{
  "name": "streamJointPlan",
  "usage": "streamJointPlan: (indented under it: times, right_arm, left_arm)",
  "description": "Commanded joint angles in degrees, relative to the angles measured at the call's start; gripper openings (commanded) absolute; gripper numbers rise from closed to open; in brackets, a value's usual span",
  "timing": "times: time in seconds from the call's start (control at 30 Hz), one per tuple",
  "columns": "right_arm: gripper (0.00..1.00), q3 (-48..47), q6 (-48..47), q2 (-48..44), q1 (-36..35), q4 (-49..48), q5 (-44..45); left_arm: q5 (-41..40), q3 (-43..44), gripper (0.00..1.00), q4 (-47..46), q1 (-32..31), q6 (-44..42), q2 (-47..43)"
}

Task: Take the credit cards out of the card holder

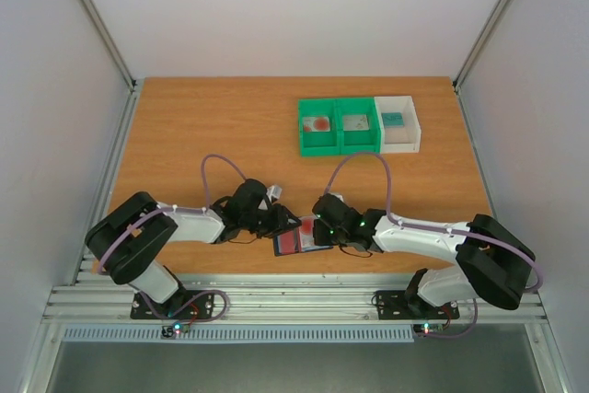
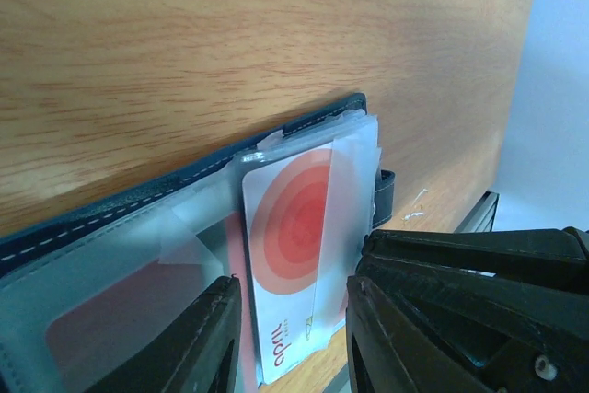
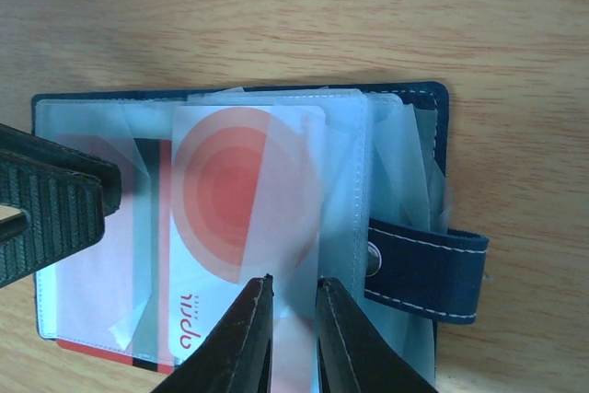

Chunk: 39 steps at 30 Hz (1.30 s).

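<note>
The card holder [image 1: 287,250] lies open on the table between both grippers, its navy cover [image 3: 441,135] and strap showing, clear sleeves fanned out. A white credit card with red rings [image 3: 221,190] [image 2: 290,246] sticks partly out of a sleeve. Another pinkish card [image 3: 92,292] sits inside a sleeve to its left. My left gripper [image 2: 293,284] [image 1: 279,225] is open, its fingers either side of the ringed card. The right gripper [image 3: 294,281] [image 1: 319,231] stands narrowly open, with a clear sleeve flap between its tips.
Two joined green bins [image 1: 338,126] and a white bin [image 1: 398,123] stand at the back right, each with something small inside. The table's near edge and the metal rail [image 1: 294,301] lie just in front of the card holder.
</note>
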<state>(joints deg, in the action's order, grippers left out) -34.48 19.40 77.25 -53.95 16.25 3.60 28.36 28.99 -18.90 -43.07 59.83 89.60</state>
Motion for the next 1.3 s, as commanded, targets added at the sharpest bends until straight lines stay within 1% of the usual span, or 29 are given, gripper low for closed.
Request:
streamJointPlan:
  times: [0.0,0.1,0.27,0.6,0.7,0.9,1.1,1.27]
  right_arm:
    - [0.14,-0.24,0.36,0.96,0.16,0.07,1.81]
    - [0.13,0.73,0.85,1.31,0.18,0.14,1.93]
    - [0.07,1.96,1.45,1.64,0.16,0.04,2.11]
    - [0.06,3.53,2.51,1.34,0.16,-0.93,1.86]
    - [0.06,3.80,2.49,1.29,0.16,-1.08,1.83]
    - [0.06,3.98,2.47,1.55,0.12,-1.63,1.51]
    - [0.06,3.92,2.40,1.63,0.16,-2.10,1.17]
    - [0.06,3.98,2.40,1.57,0.16,-2.10,1.32]
  left_arm:
    - [0.75,-0.78,0.33,-4.99,0.23,-0.05,1.78]
    - [0.57,-0.85,0.33,-5.56,0.21,0.08,2.54]
    - [0.21,-1.29,0.33,-6.84,0.21,0.45,3.40]
    - [0.61,-0.97,0.32,-10.86,-0.46,1.92,6.24]
    - [0.81,-0.89,0.29,-12.31,-0.73,2.49,6.93]
    - [0.91,-0.48,0.19,-12.34,-0.80,2.59,7.07]
    - [1.32,-0.30,0.13,-12.85,-0.85,2.39,7.38]
    - [1.82,-0.04,0.03,-13.74,-0.80,2.31,7.99]
